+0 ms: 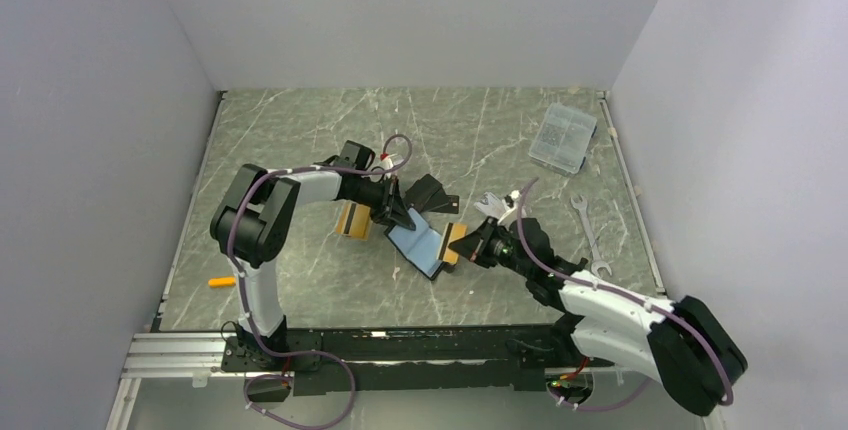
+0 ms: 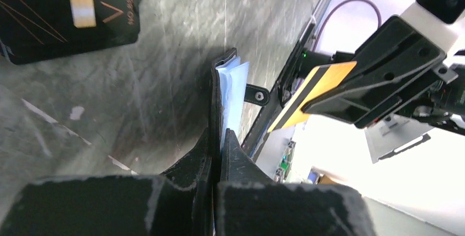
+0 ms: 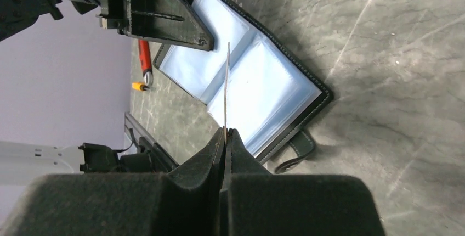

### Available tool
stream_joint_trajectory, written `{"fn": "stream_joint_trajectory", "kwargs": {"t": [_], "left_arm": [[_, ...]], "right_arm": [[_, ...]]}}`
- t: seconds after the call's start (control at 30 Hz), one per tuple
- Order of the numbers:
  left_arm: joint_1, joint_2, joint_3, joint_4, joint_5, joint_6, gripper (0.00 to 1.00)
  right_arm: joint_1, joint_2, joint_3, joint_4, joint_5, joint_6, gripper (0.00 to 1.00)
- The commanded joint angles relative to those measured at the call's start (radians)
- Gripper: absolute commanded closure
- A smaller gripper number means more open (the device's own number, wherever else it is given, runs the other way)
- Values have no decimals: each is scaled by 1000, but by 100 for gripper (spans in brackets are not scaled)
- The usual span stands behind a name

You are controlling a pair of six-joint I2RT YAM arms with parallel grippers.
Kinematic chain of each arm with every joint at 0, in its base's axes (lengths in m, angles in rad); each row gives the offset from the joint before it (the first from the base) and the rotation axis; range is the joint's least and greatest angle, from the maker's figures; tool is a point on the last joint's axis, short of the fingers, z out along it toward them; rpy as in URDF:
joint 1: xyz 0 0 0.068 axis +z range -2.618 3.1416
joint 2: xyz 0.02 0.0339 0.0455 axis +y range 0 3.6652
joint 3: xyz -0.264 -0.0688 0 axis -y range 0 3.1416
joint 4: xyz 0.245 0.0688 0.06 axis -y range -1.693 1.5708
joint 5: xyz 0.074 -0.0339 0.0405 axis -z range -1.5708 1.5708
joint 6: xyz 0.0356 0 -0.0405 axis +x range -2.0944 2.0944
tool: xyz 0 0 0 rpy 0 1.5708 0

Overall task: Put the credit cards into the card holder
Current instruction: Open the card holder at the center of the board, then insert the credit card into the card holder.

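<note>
Top external view: left claw [image 1: 397,215], card holder [image 1: 420,246] and right claw [image 1: 466,244] meet mid-tabletop [image 1: 300,130].
Left claw: closed tight on the card holder's left flap; in the left wrist view the fingertips [image 2: 227,140] pinch the flap edge-on.
Black card: lies flat beside that claw [image 2: 71,11], gold lettering up, not yet stowed.
Card holder, place: spread open between the two claws, lining upward, snap tab trailing at the near edge.
Card holder, look: black stitched leather outside, pale blue sleeves inside, slightly bigger than a card.
Card holder, handling: probably light and floppy, and likely to slide or fold shut unless pinned, so a grip on one flap's outer edge suits it.
Orange-gold card: held edge-on above the right flap [image 3: 227,82], near it but apparently not yet in a sleeve. It is thin, stiff and probably slick, so best pinched at one long edge.
Right claw: shut on that card's long edge, nothing else in it.
</note>
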Motion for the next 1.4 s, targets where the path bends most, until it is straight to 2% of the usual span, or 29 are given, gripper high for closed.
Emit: {"fn": "stream_joint_trajectory", "kwargs": {"t": [0.0, 0.2, 0.47, 0.5, 0.6, 0.63, 0.77, 1.07, 1.2, 1.3, 1.37], "left_arm": [[2, 6, -28, 179, -47, -147, 100], [-6, 11, -108, 262, -76, -171, 89], [-9, -63, -213, 226, -70, -78, 68], [-10, -70, -219, 219, -62, -68, 56], [-10, -85, -226, 185, -47, -18, 5], [-10, -92, -221, 165, -43, 9, 1], [-16, -144, -192, 50, -52, 150, 1], [-46, -228, -5, -311, -247, 583, 1], [-44, -285, 55, -364, -341, 741, 1], [-56, -327, 49, -345, -364, 845, 1], [-82, -342, 31, -349, -375, 929, 4]], "right_arm": [[30, 129, 111, 65, 12, 25, 100], [107, 336, 225, 33, -17, -15, 100], [118, 482, 223, 56, -10, -4, 100], [121, 501, 226, 60, -21, -7, 100], [126, 561, 252, 32, -42, -36, 100], [128, 577, 259, 13, -51, -47, 100], [138, 575, 250, -31, -39, -74, 100], [154, 478, 306, -286, 46, -210, 100], [154, 445, 320, -353, 66, -250, 100], [154, 432, 326, -375, 68, -267, 100], [154, 423, 330, -396, 69, -276, 100]]}}
